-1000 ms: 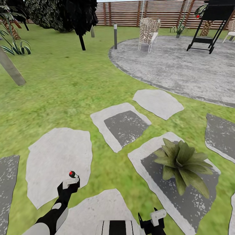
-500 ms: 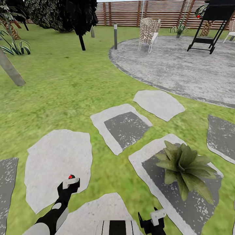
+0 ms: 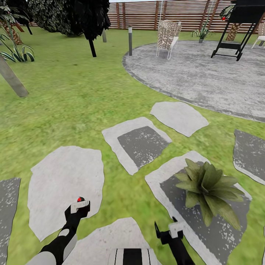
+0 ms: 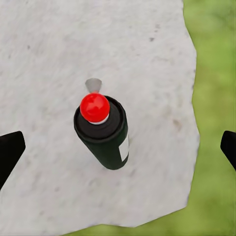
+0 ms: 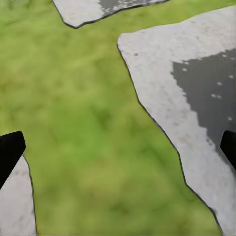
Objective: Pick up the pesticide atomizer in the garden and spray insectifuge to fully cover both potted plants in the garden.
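Observation:
The pesticide atomizer (image 4: 105, 132), a dark green bottle with a red cap, stands upright on a pale stepping slab (image 4: 54, 59). My left gripper (image 4: 118, 147) hangs open above it, one finger on each side and well apart from the bottle. From the head camera, its red cap (image 3: 79, 199) peeks out just beyond my left gripper (image 3: 77, 208). One potted plant (image 3: 208, 188), a low rosette of broad green leaves, sits on a slab at the lower right. To its left, my right gripper (image 3: 167, 230) is open, and the same right gripper (image 5: 118, 150) hangs over grass.
Grey stepping slabs (image 3: 138, 141) cross the lawn (image 3: 70, 99). The round paved patio (image 3: 206, 73) lies ahead to the right with a wicker chair (image 3: 167, 36) and a black stand (image 3: 239, 33). A lamp post (image 3: 130, 39), dark trees (image 3: 88, 22) and the wooden fence (image 3: 147, 14) stand at the back.
The whole view shifted slightly at first as the camera moved. Since then my right arm has risen and reached forward toward the plant's slab. The left gripper has stayed over the atomizer.

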{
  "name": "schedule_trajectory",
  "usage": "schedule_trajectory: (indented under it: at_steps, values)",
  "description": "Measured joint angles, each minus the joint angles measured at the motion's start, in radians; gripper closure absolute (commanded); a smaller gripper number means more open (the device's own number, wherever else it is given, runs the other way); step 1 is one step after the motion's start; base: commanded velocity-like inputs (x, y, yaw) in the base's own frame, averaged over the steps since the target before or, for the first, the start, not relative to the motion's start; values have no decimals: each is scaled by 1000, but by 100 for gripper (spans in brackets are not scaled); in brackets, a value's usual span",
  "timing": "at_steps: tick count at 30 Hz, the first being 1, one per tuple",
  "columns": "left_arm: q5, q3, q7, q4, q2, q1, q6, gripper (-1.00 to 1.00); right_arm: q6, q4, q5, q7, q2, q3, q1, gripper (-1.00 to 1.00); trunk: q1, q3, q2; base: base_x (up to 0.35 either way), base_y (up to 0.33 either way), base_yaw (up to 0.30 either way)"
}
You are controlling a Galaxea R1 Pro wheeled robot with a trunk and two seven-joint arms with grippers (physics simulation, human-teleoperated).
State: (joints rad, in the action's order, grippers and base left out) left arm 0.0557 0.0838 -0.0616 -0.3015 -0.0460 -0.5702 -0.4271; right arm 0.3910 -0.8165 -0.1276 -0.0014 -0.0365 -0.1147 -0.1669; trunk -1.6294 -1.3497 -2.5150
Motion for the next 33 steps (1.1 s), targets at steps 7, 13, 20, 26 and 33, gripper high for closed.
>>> schedule_trajectory:
  at_steps: [7, 13, 20, 26, 33]
  values:
    - [0, 0, 0, 0, 1, 0, 1, -100, 0, 59, 0, 0, 6, 2, 0, -100, -2, -16, -1, 0, 0, 0]
    - [0, 0, 0, 0, 2, 0, 0, -100, -1, 64, 0, 0, 5, 1, 0, -100, -3, -35, -2, 0, 0, 0]
    - [0, 0, 0, 0, 2, 0, 0, -100, 0, 63, 0, 0, 5, 1, 0, -100, -3, -36, -2, 33, 0, 0]
    - [0, 1, 0, 0, 2, 0, 0, -100, 0, 62, 0, 0, 5, 1, 0, -100, -3, -36, -2, 150, 0, 0]
    - [0, 1, 0, 0, 2, 0, 0, -100, 0, 62, 0, 0, 5, 1, 0, -100, -3, -36, -2, 7, 12, 0]
